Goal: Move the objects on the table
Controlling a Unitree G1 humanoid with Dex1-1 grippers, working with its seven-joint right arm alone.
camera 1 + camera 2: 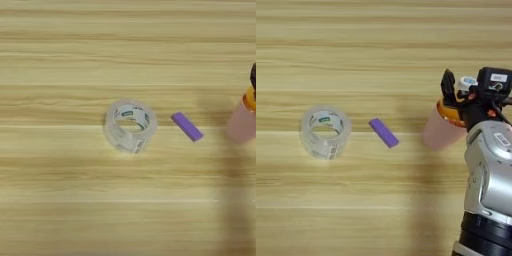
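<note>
In the left eye view I see the purple bar (187, 126) at three o'clock of the tape roll (130, 125), open table (75, 210) all around. In the right eye view my right gripper (456, 90) is clamped on the orange rim of the pink cup (438, 132).

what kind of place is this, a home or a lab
Probably a lab test bench, though I can't be sure: a bare wooden table holds only a few unrelated props, a roll of clear tape, a purple bar and a pink cup, with a robot gripper reaching over them.
</note>
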